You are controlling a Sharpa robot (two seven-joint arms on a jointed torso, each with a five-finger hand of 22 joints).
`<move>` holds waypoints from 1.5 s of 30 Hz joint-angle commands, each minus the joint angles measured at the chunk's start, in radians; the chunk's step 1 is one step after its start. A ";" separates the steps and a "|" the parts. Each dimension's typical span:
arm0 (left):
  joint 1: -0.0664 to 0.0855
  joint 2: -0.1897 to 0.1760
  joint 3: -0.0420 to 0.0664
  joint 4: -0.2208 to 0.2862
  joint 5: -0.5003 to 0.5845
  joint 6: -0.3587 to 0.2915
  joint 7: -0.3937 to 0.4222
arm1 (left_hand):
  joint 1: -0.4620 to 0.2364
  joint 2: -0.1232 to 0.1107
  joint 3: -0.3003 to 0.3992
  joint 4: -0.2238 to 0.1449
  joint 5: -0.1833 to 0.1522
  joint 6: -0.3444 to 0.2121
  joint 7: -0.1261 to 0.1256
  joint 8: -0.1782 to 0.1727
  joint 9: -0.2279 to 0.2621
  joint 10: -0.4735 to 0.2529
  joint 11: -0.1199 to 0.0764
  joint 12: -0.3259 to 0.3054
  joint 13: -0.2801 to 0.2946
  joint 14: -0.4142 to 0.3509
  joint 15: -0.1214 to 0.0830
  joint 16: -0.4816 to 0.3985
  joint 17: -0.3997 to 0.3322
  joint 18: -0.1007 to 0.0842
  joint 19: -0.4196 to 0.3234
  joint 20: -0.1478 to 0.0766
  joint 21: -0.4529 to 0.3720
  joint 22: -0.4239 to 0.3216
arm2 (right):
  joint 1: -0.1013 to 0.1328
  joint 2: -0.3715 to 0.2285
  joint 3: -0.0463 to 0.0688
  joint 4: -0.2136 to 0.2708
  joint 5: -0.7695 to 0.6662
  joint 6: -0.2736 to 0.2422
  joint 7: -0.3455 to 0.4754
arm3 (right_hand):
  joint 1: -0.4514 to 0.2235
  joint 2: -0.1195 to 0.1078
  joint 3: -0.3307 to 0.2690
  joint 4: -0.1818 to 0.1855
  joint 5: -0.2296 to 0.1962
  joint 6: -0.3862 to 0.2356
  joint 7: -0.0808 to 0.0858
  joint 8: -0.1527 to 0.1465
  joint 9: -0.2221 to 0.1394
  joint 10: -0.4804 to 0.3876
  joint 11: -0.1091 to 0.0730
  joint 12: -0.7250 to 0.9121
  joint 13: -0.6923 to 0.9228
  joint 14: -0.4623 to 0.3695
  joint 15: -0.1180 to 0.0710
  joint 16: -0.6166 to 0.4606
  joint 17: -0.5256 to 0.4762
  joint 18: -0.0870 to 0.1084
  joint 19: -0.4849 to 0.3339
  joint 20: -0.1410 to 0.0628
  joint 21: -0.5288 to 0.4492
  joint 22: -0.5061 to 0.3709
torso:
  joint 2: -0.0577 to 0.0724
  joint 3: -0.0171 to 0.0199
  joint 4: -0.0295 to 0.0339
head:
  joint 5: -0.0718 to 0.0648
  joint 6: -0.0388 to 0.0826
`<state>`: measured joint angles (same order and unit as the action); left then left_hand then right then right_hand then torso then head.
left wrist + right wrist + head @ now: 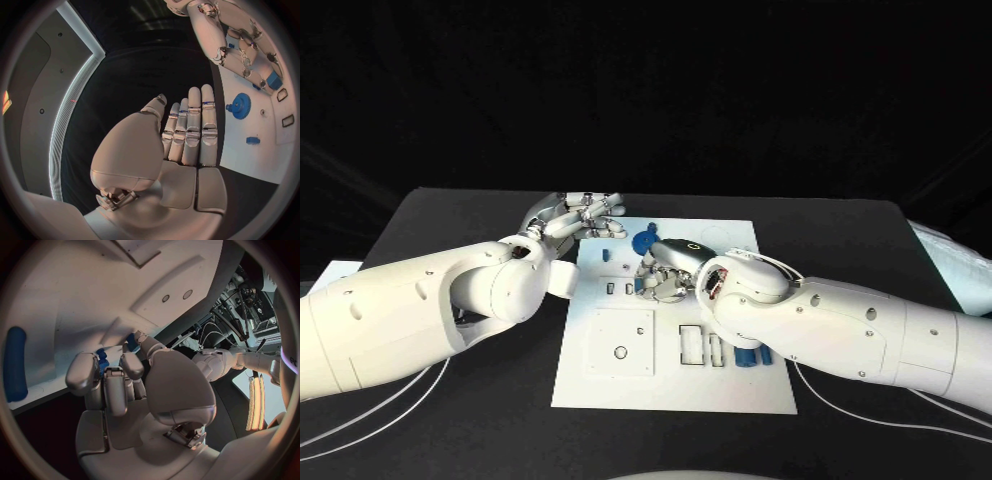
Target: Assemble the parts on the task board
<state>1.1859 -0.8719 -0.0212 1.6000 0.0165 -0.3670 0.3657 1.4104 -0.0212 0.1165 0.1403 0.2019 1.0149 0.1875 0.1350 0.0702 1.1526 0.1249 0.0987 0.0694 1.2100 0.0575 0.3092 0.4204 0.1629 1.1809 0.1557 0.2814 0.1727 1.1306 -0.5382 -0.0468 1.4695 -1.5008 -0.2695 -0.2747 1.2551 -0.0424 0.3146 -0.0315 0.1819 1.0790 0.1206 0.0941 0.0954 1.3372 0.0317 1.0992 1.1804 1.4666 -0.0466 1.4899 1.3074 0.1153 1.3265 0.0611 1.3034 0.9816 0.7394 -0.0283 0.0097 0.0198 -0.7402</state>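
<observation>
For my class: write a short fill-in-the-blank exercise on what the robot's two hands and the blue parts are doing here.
1. The right hand grips a small ____ part.
2. The left hand holds ____.
3. The blue gear lies on the white task ____.

Missing words: blue; nothing; board

White task board (678,385), blue parts (756,357)

The right hand (668,268) covers part of the board (675,385), and the small blue part (101,362) in its fingers is mostly hidden. The blue gear (643,243) peeks out beside it. The right arm (862,330) hides the board's edge.
</observation>
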 commanded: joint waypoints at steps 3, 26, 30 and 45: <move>0.000 0.002 0.001 0.002 0.002 0.024 0.000 | 0.011 -0.002 0.006 0.001 -0.004 -0.001 0.004 -0.005 -0.002 0.007 -0.001 -0.003 -0.002 0.005 0.000 -0.006 -0.001 0.015 -0.006 0.002 -0.007 -0.001 | -0.005 -0.002 -0.003 -0.001 -0.022 0.028 -0.019 | -0.008 -0.015 -0.002 0.002 0.000 -0.014 0.004 -0.010 -0.003 -0.010 0.004 -0.012 -0.006 0.072 0.008 -0.005 0.111 -0.005 -0.008 0.004 -0.008 -0.005 | 0.001 0.0002 -0.0015 | 0.002 0.001; 0.000 0.002 0.001 0.000 0.002 0.024 -0.001 | 0.011 -0.002 0.006 0.001 -0.004 -0.001 0.004 -0.005 -0.002 0.007 -0.001 -0.003 -0.002 0.005 0.000 -0.007 -0.001 0.015 -0.006 0.002 -0.007 -0.001 | -0.005 -0.001 -0.003 0.004 -0.029 -0.001 -0.018 | -0.043 -0.058 -0.044 0.014 0.007 -0.074 0.019 -0.032 -0.019 -0.049 0.018 -0.075 -0.057 0.070 0.020 -0.013 0.103 -0.001 -0.018 0.015 -0.026 -0.032 | 0.000 0.0002 -0.0004 | 0.002 -0.004; 0.000 0.003 0.000 -0.002 0.002 0.024 -0.002 | 0.010 -0.002 0.007 0.001 -0.004 -0.002 0.004 -0.006 -0.002 0.007 0.000 -0.004 -0.002 0.005 0.000 -0.009 -0.001 0.015 -0.007 0.002 -0.008 -0.001 | -0.005 -0.003 -0.003 0.008 -0.033 -0.027 -0.017 | -0.045 -0.065 -0.063 0.018 0.007 -0.108 0.024 -0.032 -0.025 -0.070 0.024 -0.103 -0.081 0.068 0.025 -0.018 0.097 0.000 -0.018 0.019 -0.029 -0.035 | 0.000 0.0004 -0.0010 | 0.001 -0.005; 0.000 0.004 0.000 -0.016 -0.210 0.033 -0.128 | -0.017 -0.022 0.024 0.010 -0.003 0.005 -0.023 -0.015 0.000 0.088 -0.039 0.012 0.017 0.245 -0.053 0.184 0.146 0.019 0.184 -0.049 0.119 0.072 | 0.001 -0.087 0.002 0.106 -0.019 -0.192 0.066 | -0.021 -0.092 -0.138 0.032 0.021 -0.182 0.042 -0.025 -0.026 -0.132 0.041 -0.156 -0.138 0.056 0.039 -0.051 0.051 0.005 -0.034 0.033 -0.051 -0.067 | -0.005 0.0019 -0.0047 | 0.003 0.001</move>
<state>1.1857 -0.8699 -0.0215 1.5847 -0.0740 -0.3564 0.3100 1.3969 -0.0428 0.1371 0.1503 0.2019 1.0211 0.1676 0.1233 0.0703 1.2428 0.0865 0.1128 0.0868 1.4480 0.0051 0.5283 0.6038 0.1722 1.3570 0.1093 0.3957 0.2421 1.1291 -0.6217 -0.0464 1.5690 -1.5248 -0.3989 -0.2568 1.2338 -0.1258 0.1770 0.0011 0.2009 0.9023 0.1656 0.0682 0.0687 1.2051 0.0708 0.9412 1.0416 1.4630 -0.0141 1.4433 1.3079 0.1152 1.2962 0.0914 1.2578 0.9150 0.7368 -0.0272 0.0081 0.0224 -0.7408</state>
